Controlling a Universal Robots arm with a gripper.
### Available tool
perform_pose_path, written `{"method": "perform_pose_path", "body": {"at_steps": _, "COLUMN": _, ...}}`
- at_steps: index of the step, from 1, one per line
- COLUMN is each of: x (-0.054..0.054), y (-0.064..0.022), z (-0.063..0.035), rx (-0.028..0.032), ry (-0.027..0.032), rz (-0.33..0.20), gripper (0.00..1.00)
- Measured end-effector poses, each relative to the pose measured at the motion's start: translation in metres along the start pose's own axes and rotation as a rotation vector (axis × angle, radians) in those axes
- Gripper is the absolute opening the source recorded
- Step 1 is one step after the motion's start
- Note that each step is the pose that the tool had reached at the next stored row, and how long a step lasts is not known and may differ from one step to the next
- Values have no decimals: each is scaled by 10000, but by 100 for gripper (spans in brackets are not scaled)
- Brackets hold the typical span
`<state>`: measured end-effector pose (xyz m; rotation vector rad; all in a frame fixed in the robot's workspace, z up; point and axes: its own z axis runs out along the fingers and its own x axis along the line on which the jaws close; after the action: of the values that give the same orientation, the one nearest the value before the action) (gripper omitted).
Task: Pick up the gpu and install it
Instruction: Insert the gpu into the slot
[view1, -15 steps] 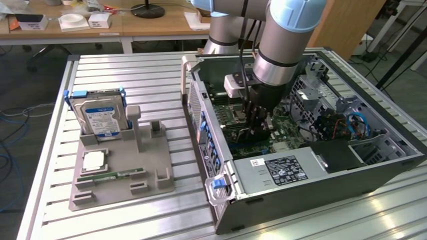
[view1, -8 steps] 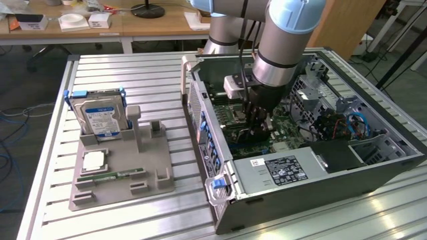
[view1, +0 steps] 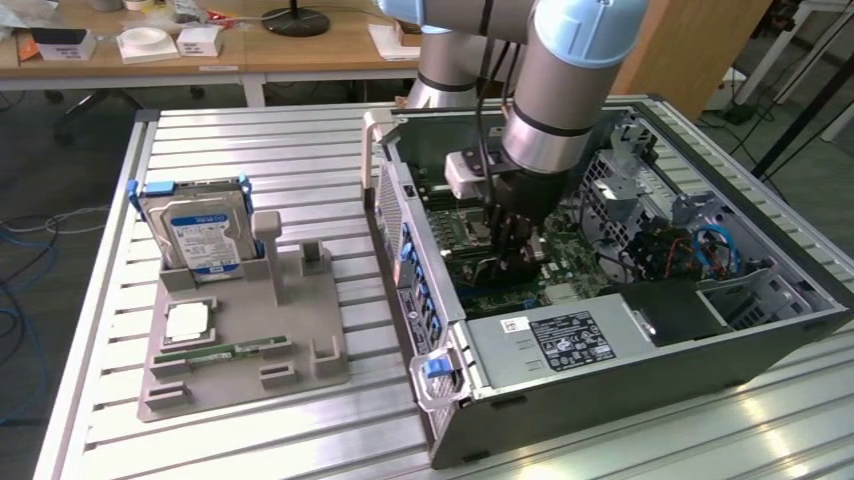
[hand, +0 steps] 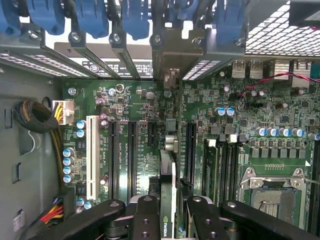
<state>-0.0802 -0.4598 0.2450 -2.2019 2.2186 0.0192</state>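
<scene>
Inside open computer case (view1: 747, 330), at table's three o'clock: gripper (hand: 167, 210) fingers (hand: 146, 220) half closed, pinching gpu (hand: 168, 185) edge-on above green motherboard (hand: 150, 100), card's bracket end toward rear slots. Nine o'clock on slatted metal table (view1: 267, 140): grey fixture tray (view1: 240, 340) holding hard drive (view1: 200, 235), RAM stick (view1: 220, 352). Twelve o'clock beyond: wooden desks (view1: 307, 45), lamp base (view1: 295, 20).
</scene>
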Motion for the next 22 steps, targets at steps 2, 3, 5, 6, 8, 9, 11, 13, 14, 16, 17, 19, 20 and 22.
{"method": "perform_pose_path", "body": {"at_steps": 2, "x": 0, "y": 9, "z": 0, "rx": 2, "ry": 0, "rz": 3, "gripper": 26}}
{"method": "perform_pose_path", "body": {"at_steps": 3, "x": 0, "y": 10, "z": 0, "rx": 2, "ry": -1, "rz": 1, "gripper": 26}}
{"method": "perform_pose_path", "body": {"at_steps": 5, "x": 0, "y": 10, "z": 0, "rx": 1, "ry": -1, "rz": 0, "gripper": 26}}
{"method": "perform_pose_path", "body": {"at_steps": 6, "x": 0, "y": 10, "z": -3, "rx": 2, "ry": -2, "rz": 1, "gripper": 26}}
{"method": "perform_pose_path", "body": {"at_steps": 8, "x": -1, "y": 12, "z": -25, "rx": 3, "ry": -14, "rz": 4, "gripper": 26}}
{"method": "perform_pose_path", "body": {"at_steps": 9, "x": -1, "y": 14, "z": -33, "rx": -5, "ry": 0, "rz": 7, "gripper": 26}}
{"method": "perform_pose_path", "body": {"at_steps": 11, "x": -1, "y": 13, "z": -32, "rx": 0, "ry": 0, "rz": 7, "gripper": 26}}
{"method": "perform_pose_path", "body": {"at_steps": 13, "x": 0, "y": 11, "z": -32, "rx": 0, "ry": -1, "rz": 3, "gripper": 26}}
{"method": "perform_pose_path", "body": {"at_steps": 14, "x": 0, "y": 11, "z": -32, "rx": 0, "ry": 0, "rz": 3, "gripper": 26}}
{"method": "perform_pose_path", "body": {"at_steps": 16, "x": 0, "y": 11, "z": -23, "rx": -2, "ry": 5, "rz": 3, "gripper": 26}}
{"method": "perform_pose_path", "body": {"at_steps": 17, "x": 1, "y": 11, "z": -14, "rx": -2, "ry": 11, "rz": 3, "gripper": 26}}
{"method": "perform_pose_path", "body": {"at_steps": 19, "x": 0, "y": 11, "z": 3, "rx": 7, "ry": -3, "rz": 2, "gripper": 26}}
{"method": "perform_pose_path", "body": {"at_steps": 20, "x": 1, "y": 11, "z": 7, "rx": 6, "ry": 0, "rz": 2, "gripper": 26}}
{"method": "perform_pose_path", "body": {"at_steps": 22, "x": 1, "y": 11, "z": 8, "rx": 5, "ry": 2, "rz": 3, "gripper": 26}}
